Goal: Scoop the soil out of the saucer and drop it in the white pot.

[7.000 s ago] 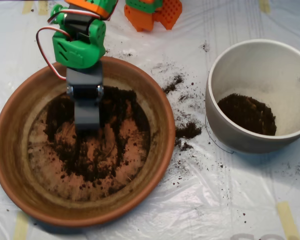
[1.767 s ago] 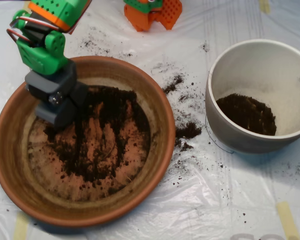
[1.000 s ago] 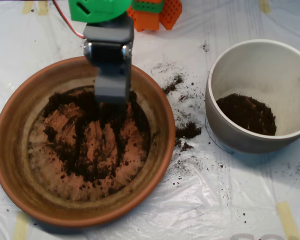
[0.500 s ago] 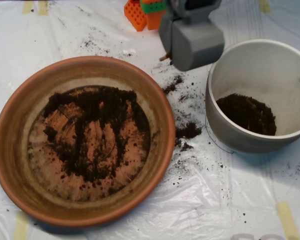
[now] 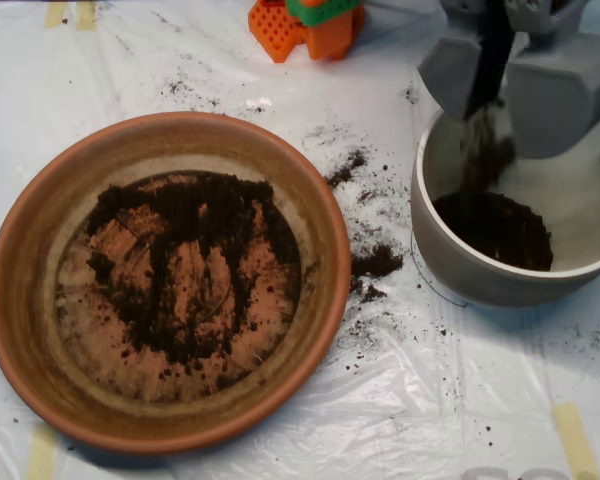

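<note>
Your scoop point(image 5: 495, 75) hangs over the white pot point(image 5: 450, 255) with its halves parted; soil point(image 5: 487, 150) falls from the gap onto the heap inside; a thin, patchy layer lies in the saucer point(image 5: 20, 300); crumbs lie between the two.

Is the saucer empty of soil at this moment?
No, dark soil lies spread across the floor of the saucer.
</note>
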Controlling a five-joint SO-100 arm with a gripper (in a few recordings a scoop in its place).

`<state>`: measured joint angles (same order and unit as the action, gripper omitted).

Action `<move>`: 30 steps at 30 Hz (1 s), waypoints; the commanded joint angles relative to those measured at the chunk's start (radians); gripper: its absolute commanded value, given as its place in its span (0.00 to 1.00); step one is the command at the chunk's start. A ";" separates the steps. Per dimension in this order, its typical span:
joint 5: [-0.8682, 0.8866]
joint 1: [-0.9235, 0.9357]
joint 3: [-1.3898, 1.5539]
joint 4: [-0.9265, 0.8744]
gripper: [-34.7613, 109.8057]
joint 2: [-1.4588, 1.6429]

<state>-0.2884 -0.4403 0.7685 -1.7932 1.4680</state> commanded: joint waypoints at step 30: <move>0.104 0.515 0.239 0.092 0.48 0.288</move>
<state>-0.1779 -0.0261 0.9311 -1.7503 1.6260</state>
